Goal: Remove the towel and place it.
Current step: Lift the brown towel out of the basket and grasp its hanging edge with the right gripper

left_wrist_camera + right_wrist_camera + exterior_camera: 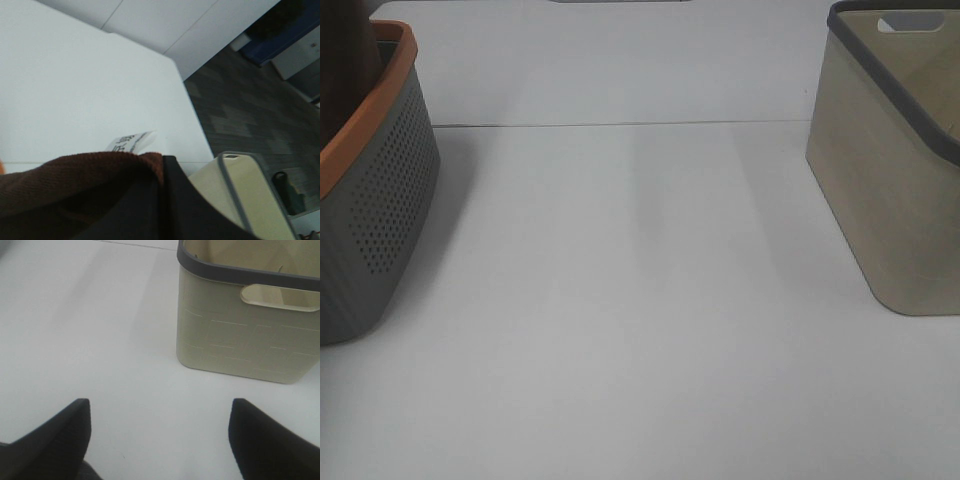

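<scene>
The dark brown towel rises out of the grey, orange-rimmed basket at the far left, up to the top edge of the exterior view. In the left wrist view the towel fills the near foreground, bunched against a black finger, with its white label sticking out. The left gripper looks shut on it; its tips are hidden. My right gripper is open and empty above bare table, short of the beige basket. Neither gripper shows in the exterior view.
The beige basket with a dark grey rim stands at the right and looks empty; it also shows in the left wrist view. White table lies between the two baskets. Dark floor lies beyond the table's edge.
</scene>
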Tool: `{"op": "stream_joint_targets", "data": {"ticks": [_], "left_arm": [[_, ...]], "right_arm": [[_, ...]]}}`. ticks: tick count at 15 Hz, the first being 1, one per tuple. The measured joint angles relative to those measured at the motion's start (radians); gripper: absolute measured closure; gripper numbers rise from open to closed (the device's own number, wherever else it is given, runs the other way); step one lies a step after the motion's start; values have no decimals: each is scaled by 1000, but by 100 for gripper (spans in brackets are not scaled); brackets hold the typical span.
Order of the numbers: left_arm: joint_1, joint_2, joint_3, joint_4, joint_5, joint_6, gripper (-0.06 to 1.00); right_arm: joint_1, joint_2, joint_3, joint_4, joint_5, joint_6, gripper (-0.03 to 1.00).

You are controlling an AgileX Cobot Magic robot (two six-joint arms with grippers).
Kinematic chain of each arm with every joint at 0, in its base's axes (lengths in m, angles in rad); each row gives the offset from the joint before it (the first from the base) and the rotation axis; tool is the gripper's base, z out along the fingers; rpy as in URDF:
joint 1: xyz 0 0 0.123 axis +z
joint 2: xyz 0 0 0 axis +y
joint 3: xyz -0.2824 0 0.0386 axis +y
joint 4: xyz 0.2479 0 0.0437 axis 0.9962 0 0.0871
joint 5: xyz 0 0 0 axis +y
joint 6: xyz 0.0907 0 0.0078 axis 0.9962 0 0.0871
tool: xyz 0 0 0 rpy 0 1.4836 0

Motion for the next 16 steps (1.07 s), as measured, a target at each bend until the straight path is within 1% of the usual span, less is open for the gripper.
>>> {"op": "stream_joint_targets", "data": {"ticks": [1,2,4,5,6,7,8,9,10,11,13,14,16], "left_arm": [[-3,-12,-1,-62,-1,20,94],[-8,-19,-3,-88,-1,29,94],[-53,-36,-7,-200,-4,75,94],[-84,-41,-10,-235,-7,95,94],[-120,-42,-10,-250,-17,107,94],[-163,-42,-10,-248,-42,114,94],[-258,-42,-10,-213,-122,118,94],[-308,-42,-10,-182,-170,119,94],[-365,-42,-10,-131,-222,122,94],[-392,-42,-10,-95,-249,122,94],[-487,-39,-10,53,-335,110,94],[-534,-33,-10,115,-367,86,94],[-606,-11,-10,241,-398,23,94]], "right_arm": [[0,0,0,0,0,0,24],[0,0,0,0,0,0,24],[0,0,0,0,0,0,24],[0,0,0,0,0,0,24],[0,0,0,0,0,0,24],[0,0,0,0,0,0,24],[0,0,0,0,0,0,24],[0,0,0,0,0,0,24],[0,0,0,0,0,0,24],[0,0,0,0,0,0,24],[0,2,0,2,0,0,24],[0,15,0,12,0,0,24],[0,86,0,73,-6,0,24]]}}
